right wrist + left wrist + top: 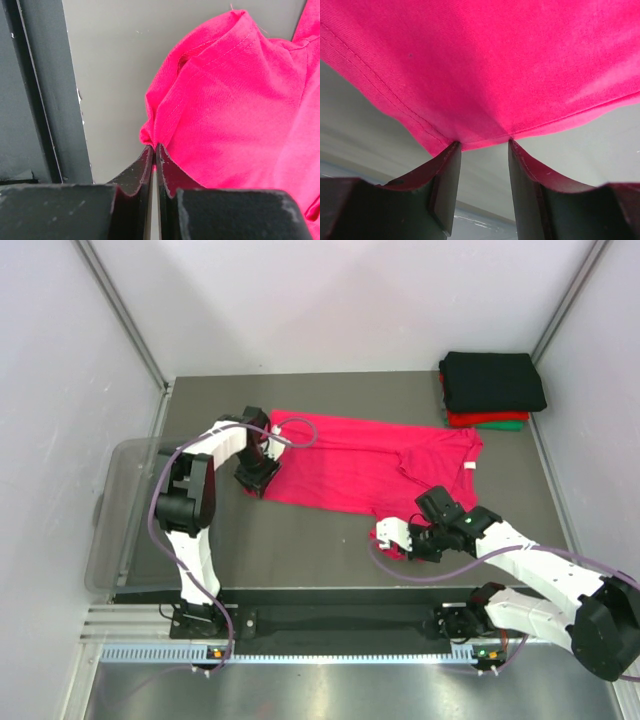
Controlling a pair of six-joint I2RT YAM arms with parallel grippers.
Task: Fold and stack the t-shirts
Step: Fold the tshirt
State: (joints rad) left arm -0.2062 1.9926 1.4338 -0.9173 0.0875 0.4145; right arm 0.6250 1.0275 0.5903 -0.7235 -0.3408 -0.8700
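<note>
A magenta t-shirt (370, 465) lies spread on the table (300, 550), its long axis running side to side. Its white neck label (467, 469) is at the end nearest the folded stack (492, 380), its hem at the end away from it. The stack, black over red and green, sits in the table's far right corner. The right gripper (154, 147), its arm bent, is pinched tight on a bunched fold of the shirt, nearer the bases than the stack. The left gripper (484, 145), its elbow raised, has fingers apart at the hem corner farthest from the stack; whether cloth lies between them is unclear.
</note>
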